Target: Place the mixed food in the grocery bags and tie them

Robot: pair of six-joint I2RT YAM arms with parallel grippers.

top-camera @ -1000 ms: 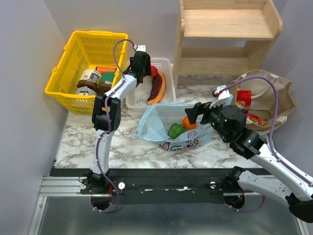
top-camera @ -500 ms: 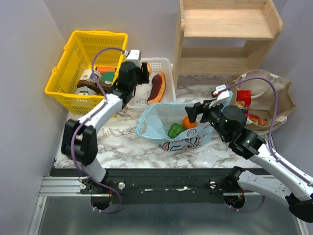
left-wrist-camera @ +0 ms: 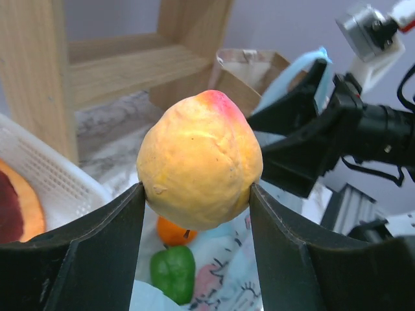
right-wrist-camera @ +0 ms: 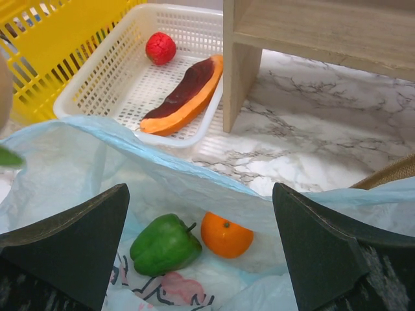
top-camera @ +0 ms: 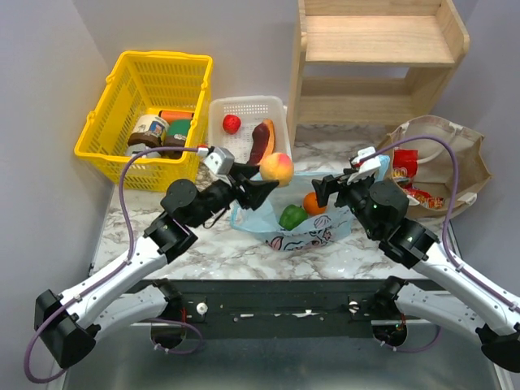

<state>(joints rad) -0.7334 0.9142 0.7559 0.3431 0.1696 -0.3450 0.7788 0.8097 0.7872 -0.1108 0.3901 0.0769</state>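
Loading step in hand: pinched in the left end effector (top-camera: 272, 177), a round yellow-orange fruit with a red blush (left-wrist-camera: 200, 170), held above the left rim of the thin light-blue printed plastic bag (top-camera: 317, 231) mid-worktop (top-camera: 203, 244). Spread wide at the bag's right rim, right end effector (right-wrist-camera: 200, 201), seemingly propping the mouth. Next, likely: carry further over the opening, then let go.

A robotics lab bench dressed as a small grocery corner is indicated: a left arm (top-camera: 114, 276) and a right arm (top-camera: 455, 264) are bolted to a metal rail (top-camera: 101, 309) at the edge of a marble-patterned table (top-camera: 325, 154), which is closed in by plain grey walls (top-camera: 49, 162). The shop theme is given by a yellow mesh basket (top-camera: 162, 55), a white slotted tray (top-camera: 244, 103), a bare wooden shelf (top-camera: 378, 57) and a peach (top-camera: 277, 168) held over a printed plastic bag (top-camera: 317, 231).
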